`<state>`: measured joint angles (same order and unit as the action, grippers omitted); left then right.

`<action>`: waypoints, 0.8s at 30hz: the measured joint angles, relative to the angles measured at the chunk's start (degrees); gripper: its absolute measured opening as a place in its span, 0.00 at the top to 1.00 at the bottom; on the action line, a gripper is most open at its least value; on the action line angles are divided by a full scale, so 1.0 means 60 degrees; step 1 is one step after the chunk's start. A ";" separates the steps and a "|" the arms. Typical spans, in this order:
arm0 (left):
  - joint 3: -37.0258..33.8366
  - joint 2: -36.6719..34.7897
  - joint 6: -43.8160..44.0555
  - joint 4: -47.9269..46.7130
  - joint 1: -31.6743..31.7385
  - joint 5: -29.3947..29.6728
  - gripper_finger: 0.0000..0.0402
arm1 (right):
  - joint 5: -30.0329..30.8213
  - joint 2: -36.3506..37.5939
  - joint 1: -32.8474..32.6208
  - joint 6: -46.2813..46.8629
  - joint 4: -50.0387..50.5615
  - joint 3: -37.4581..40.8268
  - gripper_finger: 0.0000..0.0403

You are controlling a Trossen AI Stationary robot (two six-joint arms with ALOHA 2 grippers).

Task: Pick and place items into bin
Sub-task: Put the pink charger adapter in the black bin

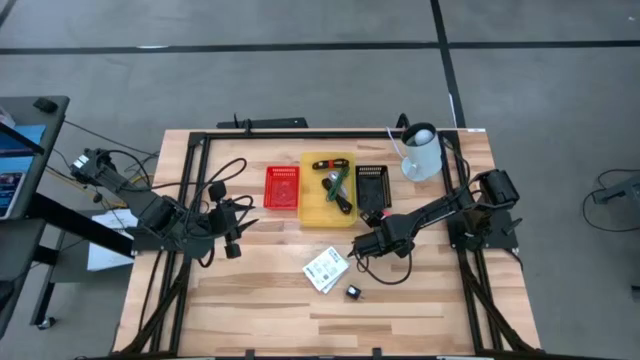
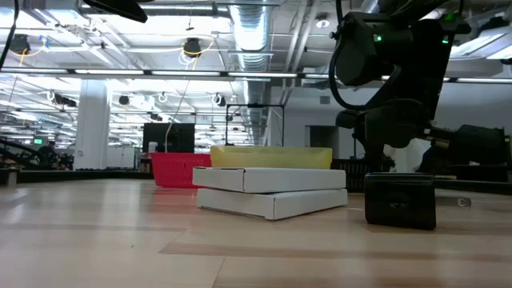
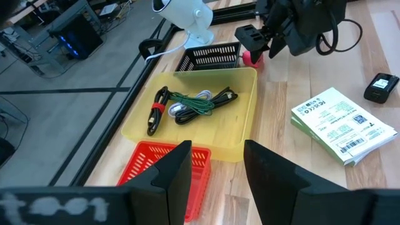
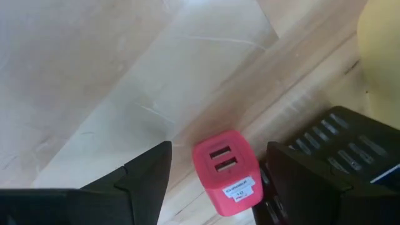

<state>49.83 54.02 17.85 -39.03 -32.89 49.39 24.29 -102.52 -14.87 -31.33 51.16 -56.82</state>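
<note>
Right now the right end effector (image 4: 212, 172) is hanging released, fingers either side of the pink-red charger (image 4: 225, 172), nothing gripped. Risk: charger is lying just beside the black basket (image 4: 331, 150), so one finger may be snagging its wall & knocking the piece away. Left end effector (image 3: 215, 165) is waiting part-open, empty, near the red basket (image 3: 164, 164). Farther off, cables are sitting in the yellow bin (image 3: 244, 122); white packets (image 3: 344, 125) & black block (image 3: 380, 87) are lying on the tabletop. Low view is hiding the charger

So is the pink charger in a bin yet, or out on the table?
Out. The pink charger lies on the bare wood beside the black basket, between the open fingers of the right gripper; nothing grips it.
</note>
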 joint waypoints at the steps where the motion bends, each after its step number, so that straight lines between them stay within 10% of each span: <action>1: 0.0002 -0.0001 0.0000 0.0000 -0.0001 0.0000 0.66 | 0.0000 0.0000 0.0000 -0.0061 0.0000 -0.0003 0.35; 24: 0.0000 -0.0003 0.0000 0.0004 -0.0003 0.0000 0.66 | -0.0066 0.0002 0.0925 -0.1673 0.0175 -0.0010 0.35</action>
<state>49.83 54.00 17.85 -39.00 -32.91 49.39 23.90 -102.51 -9.33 -41.37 52.21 -56.88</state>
